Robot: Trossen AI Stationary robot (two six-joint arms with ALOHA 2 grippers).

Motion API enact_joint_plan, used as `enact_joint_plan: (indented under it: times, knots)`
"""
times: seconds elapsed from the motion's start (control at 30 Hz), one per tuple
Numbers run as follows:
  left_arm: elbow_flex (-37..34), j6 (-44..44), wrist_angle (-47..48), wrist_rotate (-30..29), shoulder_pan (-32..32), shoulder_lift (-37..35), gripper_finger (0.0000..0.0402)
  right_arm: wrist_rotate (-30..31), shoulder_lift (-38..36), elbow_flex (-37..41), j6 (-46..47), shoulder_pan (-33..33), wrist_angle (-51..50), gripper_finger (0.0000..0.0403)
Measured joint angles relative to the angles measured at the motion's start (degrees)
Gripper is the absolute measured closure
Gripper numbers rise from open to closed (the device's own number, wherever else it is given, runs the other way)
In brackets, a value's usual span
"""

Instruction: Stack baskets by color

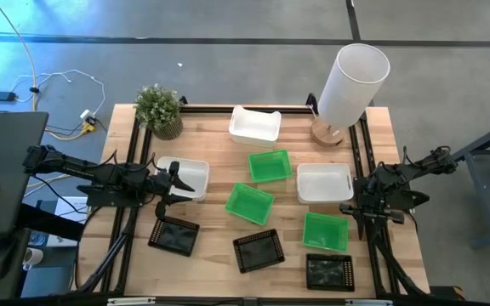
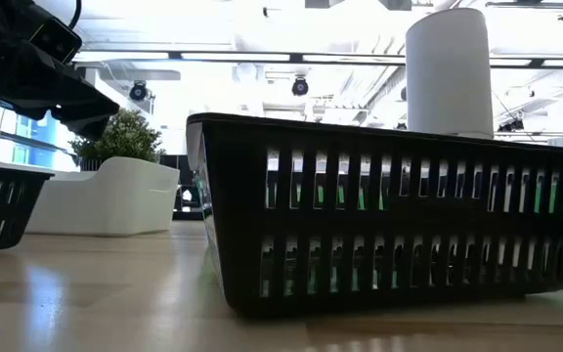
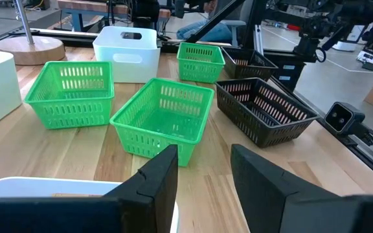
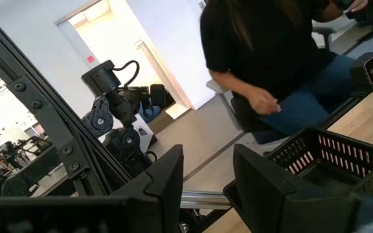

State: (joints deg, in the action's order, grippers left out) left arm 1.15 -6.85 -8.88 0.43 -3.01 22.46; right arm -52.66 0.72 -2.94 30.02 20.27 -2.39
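While its fingers stand parted and empty, the left gripper [image 1: 179, 184] hovers over a white basket [image 1: 189, 174] at the table's [image 1: 211, 144] left side. The right gripper [image 1: 352, 210], likewise parted and empty, sits just beside another white basket [image 1: 324, 183], with green baskets [image 1: 250, 203] and black baskets [image 1: 258, 251] scattered between.

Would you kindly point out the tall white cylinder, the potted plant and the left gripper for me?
tall white cylinder [image 1: 353, 82], high view, on the middle of its side wall.
potted plant [image 1: 158, 105], high view, on its leafy top.
left gripper [image 3: 203, 175], left wrist view, midway between its fingertips.
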Motion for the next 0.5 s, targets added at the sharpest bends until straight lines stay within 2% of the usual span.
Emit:
enact_joint_plan:
  times: [0.27,0.5]
  knots:
    - [0.02,0.01,-0.10,-3.19,0.00,-0.01,0.0271,0.01,0.01,0.00,0.00,0.02,0.00,0.0279]
    - [0.01,-1.49,-2.59,-3.34,0.00,0.00,0.0271,0.00,0.01,0.01,0.00,0.02,0.00,0.0279]
